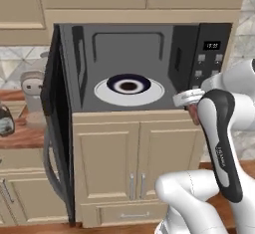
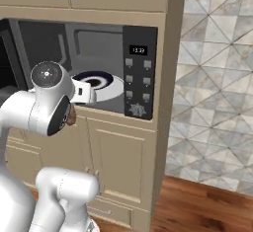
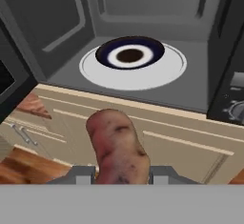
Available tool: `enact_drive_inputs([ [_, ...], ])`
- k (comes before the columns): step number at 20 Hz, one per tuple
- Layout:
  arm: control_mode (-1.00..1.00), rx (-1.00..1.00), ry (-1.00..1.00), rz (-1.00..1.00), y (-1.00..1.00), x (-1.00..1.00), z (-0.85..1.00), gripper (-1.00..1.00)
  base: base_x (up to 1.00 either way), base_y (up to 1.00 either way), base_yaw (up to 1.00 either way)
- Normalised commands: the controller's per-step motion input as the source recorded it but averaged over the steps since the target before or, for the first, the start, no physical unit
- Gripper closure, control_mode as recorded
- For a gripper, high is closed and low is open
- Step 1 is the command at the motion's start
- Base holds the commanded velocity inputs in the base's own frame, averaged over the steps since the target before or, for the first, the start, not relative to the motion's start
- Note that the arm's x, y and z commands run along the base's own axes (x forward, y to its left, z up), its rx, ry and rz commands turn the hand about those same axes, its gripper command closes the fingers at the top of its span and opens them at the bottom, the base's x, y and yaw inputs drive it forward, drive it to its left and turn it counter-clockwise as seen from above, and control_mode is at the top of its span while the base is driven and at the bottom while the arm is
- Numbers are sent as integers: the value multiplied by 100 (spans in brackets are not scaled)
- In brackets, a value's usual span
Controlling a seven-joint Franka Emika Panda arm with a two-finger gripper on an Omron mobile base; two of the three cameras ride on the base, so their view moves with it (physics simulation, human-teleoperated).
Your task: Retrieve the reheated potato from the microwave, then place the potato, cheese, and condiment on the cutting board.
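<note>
Clamping one potato [image 3: 116, 147], the fingers [image 3: 82, 174] hold it outside one open microwave [image 1: 149, 34].

I'm looking at the microwave [image 2: 99, 68] with its door swung open at the left, and a dark-and-white plate [image 2: 106, 84] sits on the floor inside. The control panel [image 2: 139, 80] has its display lit. My arm [image 2: 47, 102] crosses in front, and a bit of reddish-brown potato [image 2: 71, 116] peeks out under the wrist, just outside the cavity. Tiled wall [image 2: 217, 78] to the right.
</note>
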Motion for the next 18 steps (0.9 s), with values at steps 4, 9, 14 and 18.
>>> enact_drive_inputs([
  [4, 100, 0, 0, 0, 0, 0, 0, 100, -42, -38, 70],
  [9, 100, 0, 0, 0, 0, 0, 0, 100, -35, -30, 73],
  [14, 100, 0, 0, 0, 0, 0, 0, 100, -37, -30, 69],
  [18, 100, 0, 0, 0, 0, 0, 0, 100, -54, -33, 61],
])
